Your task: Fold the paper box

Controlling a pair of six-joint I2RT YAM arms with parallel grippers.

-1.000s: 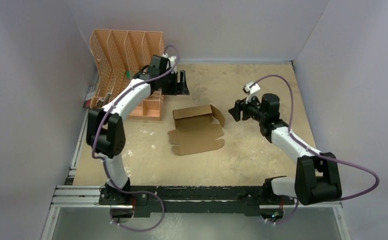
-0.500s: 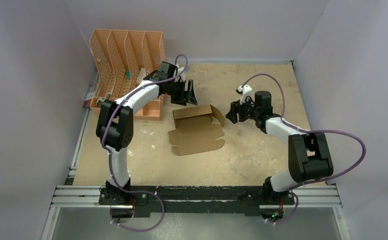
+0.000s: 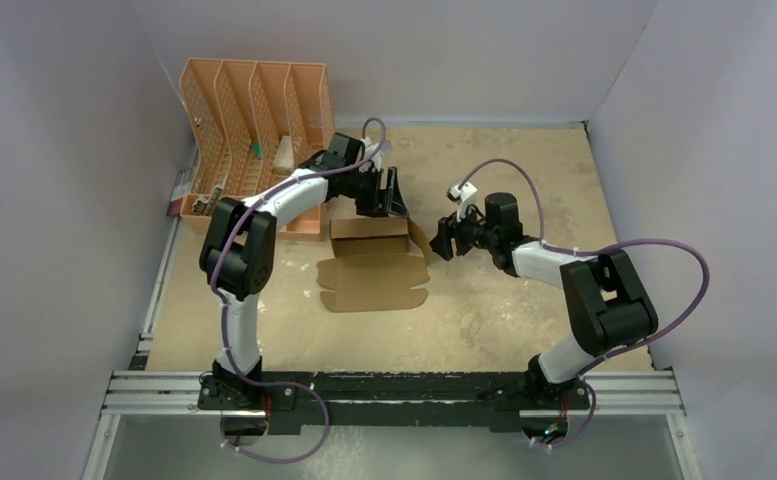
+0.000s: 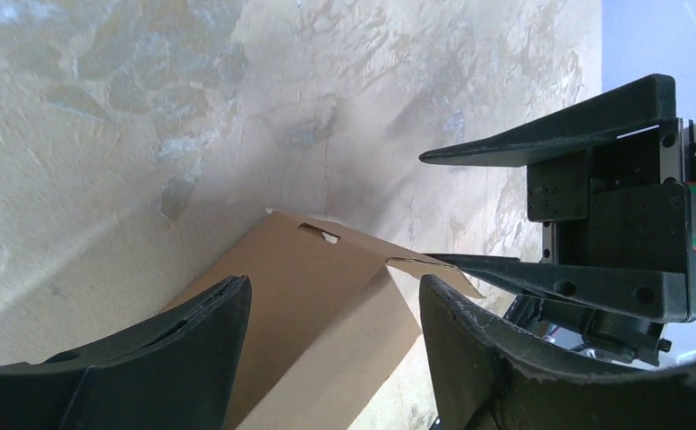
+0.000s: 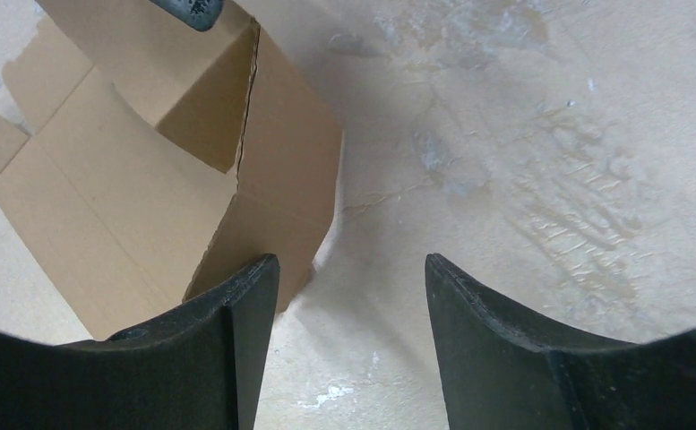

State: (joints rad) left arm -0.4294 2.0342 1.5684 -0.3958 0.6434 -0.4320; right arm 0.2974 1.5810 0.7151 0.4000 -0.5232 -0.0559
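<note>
The paper box is a brown die-cut sheet lying on the table, its back panel and right side flap standing up. My left gripper hovers open just behind the back panel. In the left wrist view that panel shows between the spread fingers, with nothing clamped. My right gripper is open at the box's right side. In the right wrist view its left finger sits against the side flap, and bare table lies between the jaws.
An orange slotted file organiser stands at the back left, close behind the left arm. White walls enclose the table on three sides. The tan tabletop is mottled with pale patches. A metal rail runs along the near edge.
Both grippers closed in on the box, the left from behind and the right from the right. The box slid a little to the left.
</note>
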